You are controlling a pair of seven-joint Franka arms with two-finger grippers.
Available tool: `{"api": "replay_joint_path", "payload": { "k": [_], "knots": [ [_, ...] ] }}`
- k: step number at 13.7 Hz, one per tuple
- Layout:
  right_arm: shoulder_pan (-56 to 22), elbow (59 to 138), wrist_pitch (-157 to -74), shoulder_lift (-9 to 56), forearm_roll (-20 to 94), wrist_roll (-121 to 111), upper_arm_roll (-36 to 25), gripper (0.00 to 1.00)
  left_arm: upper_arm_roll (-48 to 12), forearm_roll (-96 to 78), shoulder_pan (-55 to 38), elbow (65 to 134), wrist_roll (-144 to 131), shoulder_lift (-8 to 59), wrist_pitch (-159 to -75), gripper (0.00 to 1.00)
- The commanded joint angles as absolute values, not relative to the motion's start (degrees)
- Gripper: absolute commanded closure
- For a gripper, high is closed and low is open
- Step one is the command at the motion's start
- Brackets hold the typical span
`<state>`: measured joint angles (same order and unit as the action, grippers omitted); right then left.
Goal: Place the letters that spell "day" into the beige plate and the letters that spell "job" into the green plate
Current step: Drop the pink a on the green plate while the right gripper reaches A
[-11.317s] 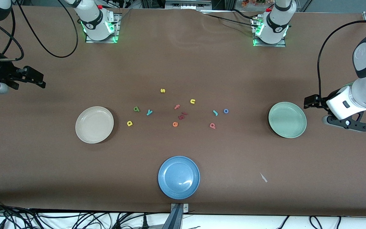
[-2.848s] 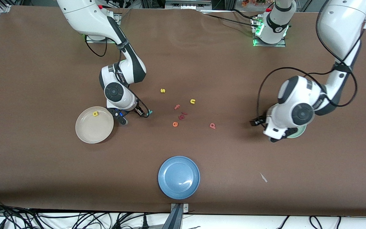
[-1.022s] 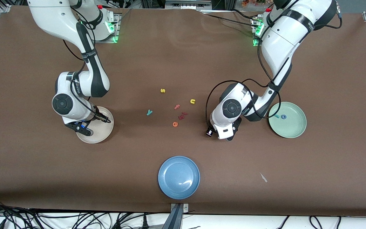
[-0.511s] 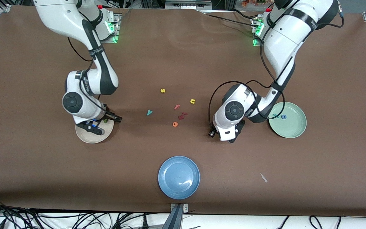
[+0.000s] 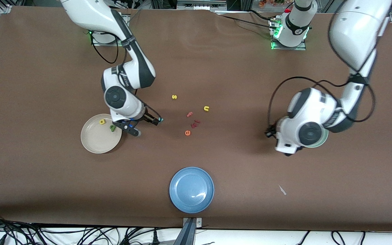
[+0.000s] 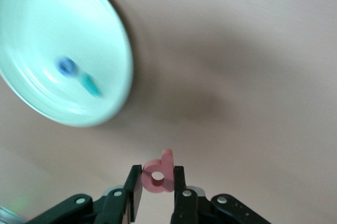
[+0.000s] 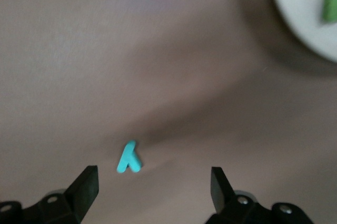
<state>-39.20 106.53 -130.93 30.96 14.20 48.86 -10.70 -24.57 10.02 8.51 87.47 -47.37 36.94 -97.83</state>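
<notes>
The left tool (image 6: 154, 190) pinches the pinkish-red p (image 6: 159, 173) between its fingers, in the air just beside the green plate (image 5: 324, 139), at about nine o'clock from the plate in the front view. In that plate already lie the blue o (image 6: 65, 66) and the teal j (image 6: 90, 84).

The right tool (image 7: 154, 186) hangs spread above the teal y (image 7: 129, 157), which lies flat on the table (image 5: 237, 177) at about three o'clock from the beige plate (image 5: 94, 141). This plate holds the yellow d (image 5: 102, 121) and the green a (image 5: 113, 128).

The letters look very light, small and rather stiff, so I judge they can slide or tip easily when a finger touches them. The y is best taken across its narrow stem, with both fingers low against the table. The p must be released low over the plate, or it may bounce out.
</notes>
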Motion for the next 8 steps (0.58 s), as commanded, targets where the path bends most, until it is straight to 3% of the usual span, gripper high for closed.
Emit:
{"api": "replay_joint_path", "payload": {
  "k": [1,6,8],
  "knots": [
    [-42.18,106.96,-134.46,33.48,15.12,52.55,-11.16,0.09,-25.31,14.64,15.62,92.45,-34.84,35.42,-98.08,1.0],
    [-43.42,106.79,-137.55,35.24,15.12,53.88,-11.16,0.24,-25.14,19.77,22.67,94.13,-26.11,39.28,-104.32,0.96],
    [-43.85,106.7,-140.08,36.64,15.12,53.96,-11.16,0.3,-25.22,20.48,23.81,94.31,-25.84,39.9,-104.68,0.79]
  ]
}}
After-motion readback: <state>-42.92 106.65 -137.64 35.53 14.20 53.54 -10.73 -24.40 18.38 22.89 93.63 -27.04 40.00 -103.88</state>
